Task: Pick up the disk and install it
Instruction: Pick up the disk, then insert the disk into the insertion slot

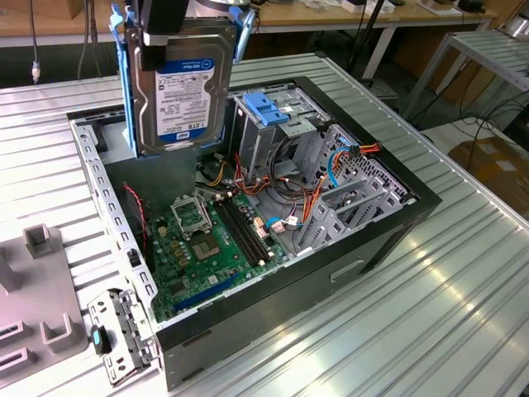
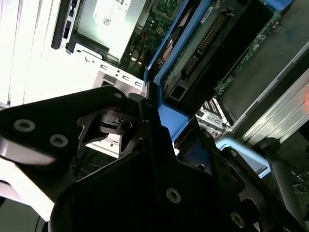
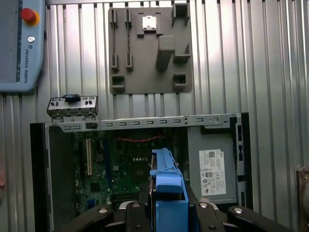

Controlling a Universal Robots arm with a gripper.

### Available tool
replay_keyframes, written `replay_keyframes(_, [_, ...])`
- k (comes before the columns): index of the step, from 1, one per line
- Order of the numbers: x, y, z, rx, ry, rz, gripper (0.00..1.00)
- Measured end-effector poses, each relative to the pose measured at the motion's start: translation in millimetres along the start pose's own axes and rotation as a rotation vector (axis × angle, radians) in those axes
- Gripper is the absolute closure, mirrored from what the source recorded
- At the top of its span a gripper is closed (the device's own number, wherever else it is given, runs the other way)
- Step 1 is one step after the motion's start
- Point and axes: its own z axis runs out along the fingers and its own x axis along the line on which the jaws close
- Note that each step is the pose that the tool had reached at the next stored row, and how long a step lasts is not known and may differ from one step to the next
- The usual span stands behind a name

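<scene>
While the arm hangs over the open computer case [image 1: 273,318] with its wrist pointing down, the gripper [image 3: 168,205] is closed on the disk [image 1: 183,91], fingers at its top end. Disk is upright in the air, label facing out. Drive cage [image 1: 269,116] is near it on the exterior view's right. Motherboard [image 1: 202,248] lies exposed below.

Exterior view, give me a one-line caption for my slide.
The gripper holds the disk upright over the open computer case on the metal table.
</scene>
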Motion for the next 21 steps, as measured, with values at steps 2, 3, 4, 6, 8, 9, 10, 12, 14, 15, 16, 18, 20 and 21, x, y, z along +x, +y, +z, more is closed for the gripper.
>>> replay_keyframes(2, [-0.5,-9.4,0.3,0.0,0.0009,0.001,0.63])
replay_keyframes(3, [-0.7,-12.5,0.5,0.0,0.0014,0.001,0.63])
replay_keyframes(4, [-0.8,-14.6,0.5,0.0001,0.0018,0.001,0.63])
replay_keyframes(6, [-1.0,-18.5,0.7,0.0001,0.0022,0.001,0.63])
replay_keyframes(8, [-0.9,-19.3,0.7,0.0001,0.0023,0.001,0.63])
replay_keyframes(9, [-1.0,-19.4,0.7,0.0001,0.0022,0.001,0.63])
replay_keyframes(10, [-1.0,-19.6,0.7,0.0001,0.0022,0.001,0.63])
replay_keyframes(12, [-1.0,-19.6,0.7,0.0001,0.0022,0.001,0.63])
replay_keyframes(14, [-0.7,-19.7,0.7,0.0001,0.0022,0.001,0.63])
replay_keyframes(15, [-0.3,-19.7,0.7,0.0001,0.0022,0.001,0.63])
replay_keyframes(16, [0.3,-19.7,0.7,0.0001,0.0022,0.001,0.63])
replay_keyframes(18, [1.1,-19.8,0.7,0.0001,0.0022,0.001,0.63])
replay_keyframes(20, [2.0,-19.8,0.6,0.0,0.0023,0.001,0.63])
replay_keyframes(21, [2.5,-19.9,0.7,0.0001,0.0022,0.001,0.63])
